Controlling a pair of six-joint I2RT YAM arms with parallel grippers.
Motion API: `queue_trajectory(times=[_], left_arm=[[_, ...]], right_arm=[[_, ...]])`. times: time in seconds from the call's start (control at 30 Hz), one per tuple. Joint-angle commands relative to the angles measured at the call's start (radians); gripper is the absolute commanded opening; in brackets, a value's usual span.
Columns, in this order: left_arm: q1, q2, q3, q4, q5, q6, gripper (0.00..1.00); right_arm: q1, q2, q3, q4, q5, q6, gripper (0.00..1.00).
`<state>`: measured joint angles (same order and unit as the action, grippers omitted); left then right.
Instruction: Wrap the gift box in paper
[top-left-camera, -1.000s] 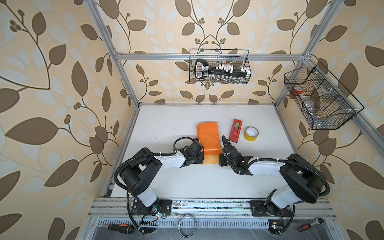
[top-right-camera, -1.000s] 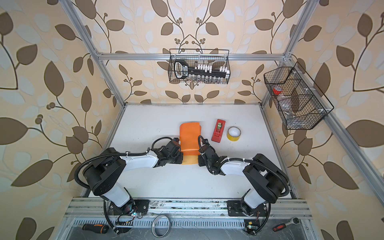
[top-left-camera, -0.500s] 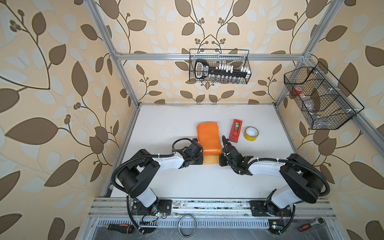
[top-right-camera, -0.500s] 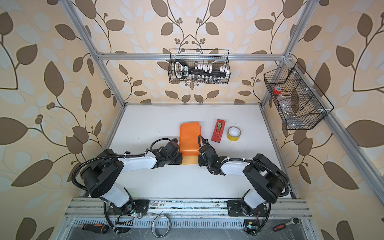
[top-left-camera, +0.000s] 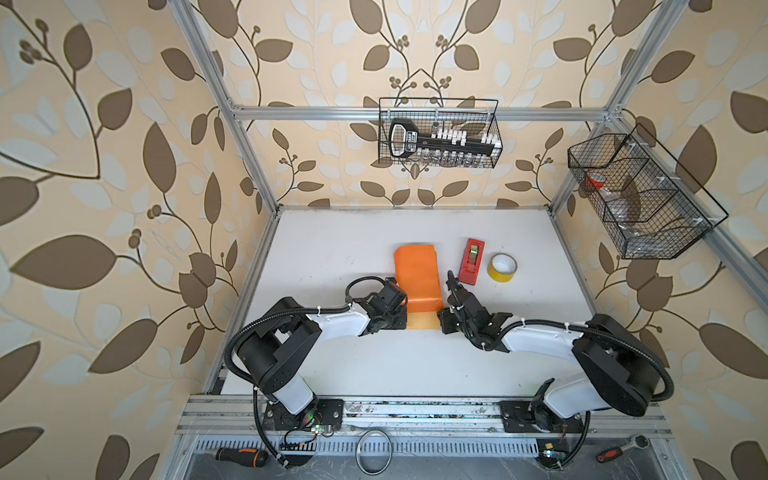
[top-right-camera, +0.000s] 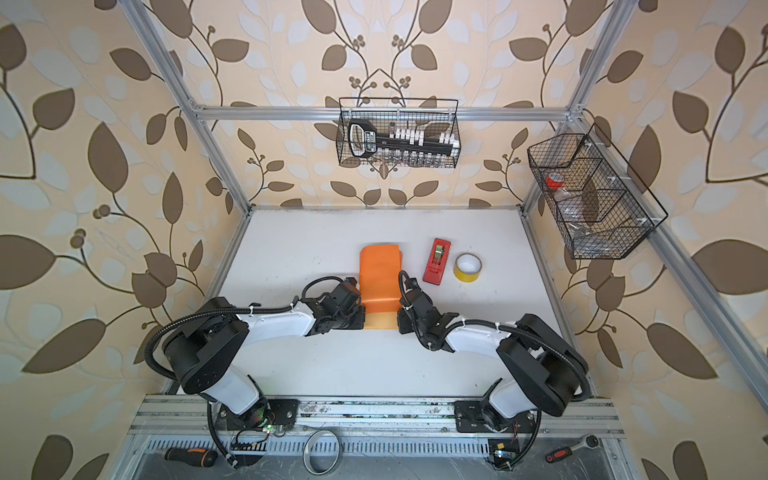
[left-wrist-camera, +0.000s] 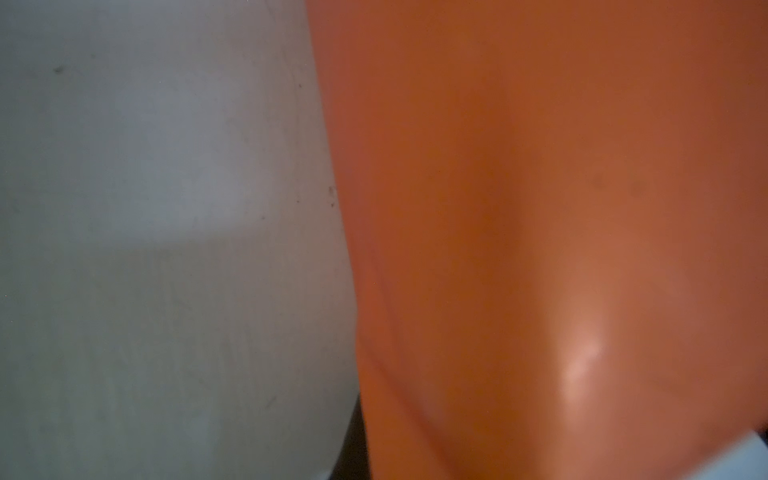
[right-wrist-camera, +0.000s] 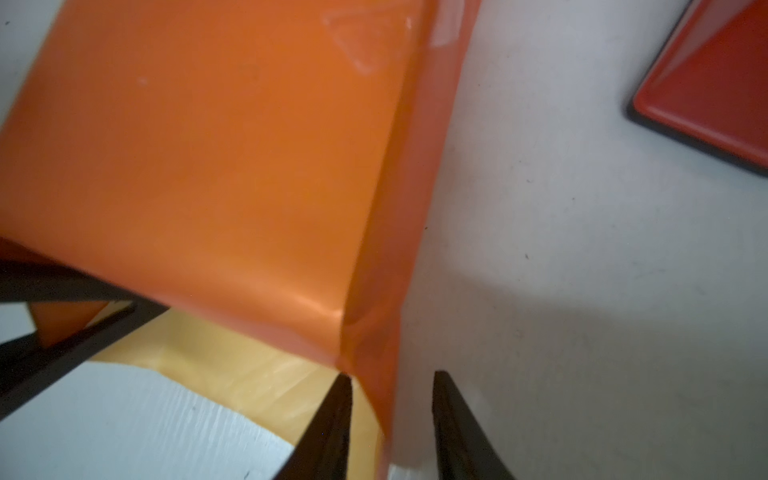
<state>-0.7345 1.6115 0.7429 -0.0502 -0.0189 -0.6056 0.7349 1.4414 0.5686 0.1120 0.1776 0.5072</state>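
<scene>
On the white table (top-left-camera: 332, 249) the left gripper (top-left-camera: 402, 308) sits low against the near left side of the paper (top-left-camera: 417, 274), its jaws closed. In the right wrist view two of its dark fingers (right-wrist-camera: 50, 284) show with a small tab of orange sheet between them, so it looks to be pinching the paper's edge. The left wrist view is filled with blurred glossy orange next to bare table. In both top views the paper lies near the middle of the table as a long orange shape, folded over with its glossy side up. It is rounded at the far end and creased at the near end into a raised, square-edged block. A strip of its yellow-tan side lies flat on the table just in front, between the two grippers. The gift box is hidden, with only that boxy form under the sheet showing. The right gripper (right-wrist-camera: 390, 376) is at the near right corner of the block with its jaws apart. One fingertip touches the corner where the orange fold meets the tan strip, and the other stands over bare table. The paper's loose side edge runs down between them, unclamped. To the right, apart from the paper, a red tape dispenser (top-left-camera: 471, 261) lies on the table. Just beside it a yellow tape roll (top-left-camera: 502, 268) lies flat.
</scene>
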Motion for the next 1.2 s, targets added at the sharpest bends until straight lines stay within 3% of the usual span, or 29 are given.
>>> queue_trajectory(times=[0.0,0.23,0.53,0.87,1.17], left_arm=[[-0.008,0.02,0.015,-0.064,-0.024,0.015,0.0],[-0.009,0.015,0.021,-0.073,-0.026,0.023,0.0],[-0.008,0.016,0.029,-0.078,-0.025,0.034,0.01],[-0.007,-0.028,0.039,-0.078,-0.013,0.061,0.46],[-0.007,-0.02,0.076,-0.083,-0.043,0.083,0.55]], right_arm=[[0.0,-0.051,-0.016,-0.037,-0.059,-0.023,0.47],[-0.027,0.038,0.053,-0.02,-0.061,-0.058,0.51],[-0.05,0.133,0.1,0.044,-0.055,-0.052,0.46],[-0.061,0.165,0.088,0.083,-0.038,-0.036,0.39],[-0.062,0.162,0.083,0.078,-0.033,-0.036,0.37]])
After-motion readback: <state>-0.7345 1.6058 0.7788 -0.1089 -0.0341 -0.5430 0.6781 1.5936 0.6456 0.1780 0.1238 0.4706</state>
